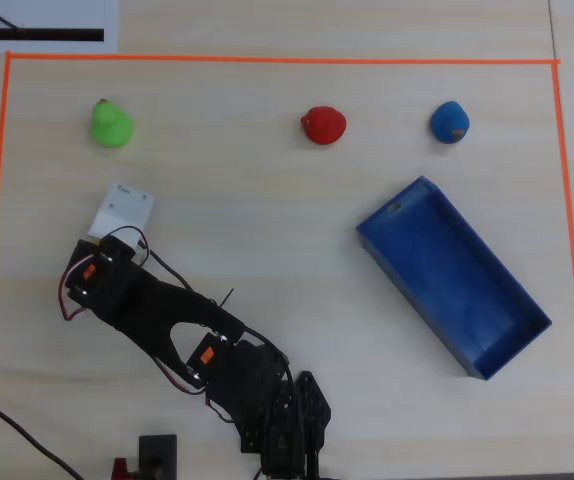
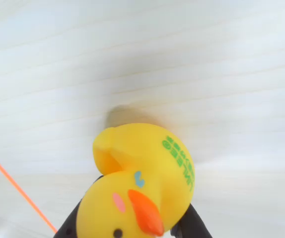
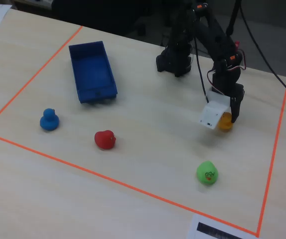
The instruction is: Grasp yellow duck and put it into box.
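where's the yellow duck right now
The yellow duck is held between the gripper fingers, filling the wrist view. In the fixed view it peeks out at right, nearest the green duck, far from the box.

Looks like a robot lab bench: pale wooden tabletop [image 3: 148, 149] with an orange tape border [image 3: 133, 186] marking the work area, loose cables [image 3: 262, 50] trailing off the far edge.
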